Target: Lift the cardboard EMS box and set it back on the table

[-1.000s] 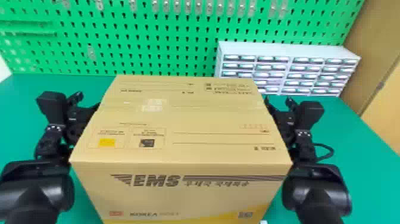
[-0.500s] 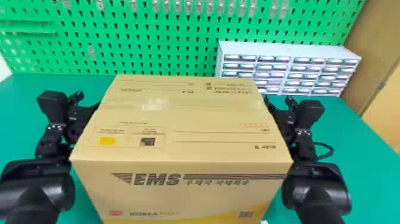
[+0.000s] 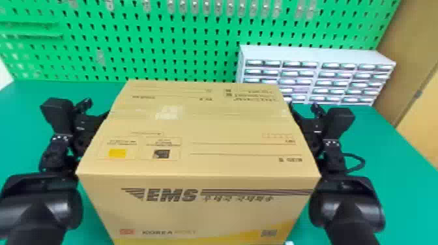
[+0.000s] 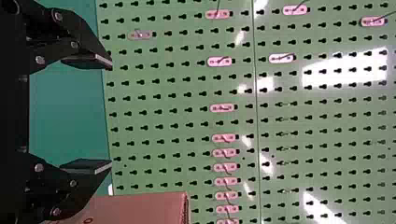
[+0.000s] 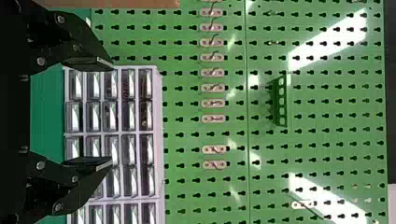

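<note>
Left end effector and right end effector both spread, EMS box between the 2. Can't tell if it's off the counter; set-down's probably pending.

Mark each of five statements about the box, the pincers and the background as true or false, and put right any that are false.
1. The cardboard box is between the left arm and the right arm. True.
2. The left pincer is shut. False: the left pincer is open, its fingers well apart.
3. A white drawer cabinet stands toward the back, on the robot's right. True.
4. The large EMS lettering is on the box's top. False: it is on the side facing the robot.
5. The pegboard behind the table is green. True.
</note>
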You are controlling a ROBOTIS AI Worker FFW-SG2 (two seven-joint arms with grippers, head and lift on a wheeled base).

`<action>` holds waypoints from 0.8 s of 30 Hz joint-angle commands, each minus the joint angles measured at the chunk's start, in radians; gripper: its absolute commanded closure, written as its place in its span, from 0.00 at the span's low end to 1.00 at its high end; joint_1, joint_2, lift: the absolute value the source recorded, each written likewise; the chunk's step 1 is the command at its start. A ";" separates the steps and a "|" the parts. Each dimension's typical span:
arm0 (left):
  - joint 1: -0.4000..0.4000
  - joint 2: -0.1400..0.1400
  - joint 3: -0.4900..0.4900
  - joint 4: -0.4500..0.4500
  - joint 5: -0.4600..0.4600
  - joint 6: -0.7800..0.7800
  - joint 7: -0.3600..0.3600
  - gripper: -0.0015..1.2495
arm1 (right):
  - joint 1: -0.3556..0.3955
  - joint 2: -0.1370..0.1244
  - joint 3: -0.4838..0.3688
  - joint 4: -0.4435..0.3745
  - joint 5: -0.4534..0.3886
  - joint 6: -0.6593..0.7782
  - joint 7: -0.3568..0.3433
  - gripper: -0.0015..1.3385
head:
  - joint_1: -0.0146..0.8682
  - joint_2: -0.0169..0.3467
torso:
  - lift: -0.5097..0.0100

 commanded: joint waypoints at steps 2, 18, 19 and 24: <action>0.002 0.000 0.006 -0.001 0.001 -0.002 0.000 0.39 | 0.001 -0.005 0.005 -0.002 -0.004 0.000 0.000 0.40 | 0.78 0.00 | 0.81; -0.009 0.000 0.024 -0.044 -0.013 0.008 0.000 0.39 | -0.008 -0.025 0.028 -0.069 -0.001 0.063 0.000 0.40 | 0.78 0.00 | 0.81; -0.011 0.000 0.027 -0.052 -0.016 0.017 0.000 0.39 | -0.010 -0.026 0.028 -0.077 0.000 0.071 0.000 0.40 | 0.78 0.00 | 0.81; -0.020 0.000 0.035 -0.090 -0.032 0.044 0.000 0.39 | -0.014 -0.028 0.031 -0.130 0.012 0.110 0.000 0.40 | 0.78 0.00 | 0.81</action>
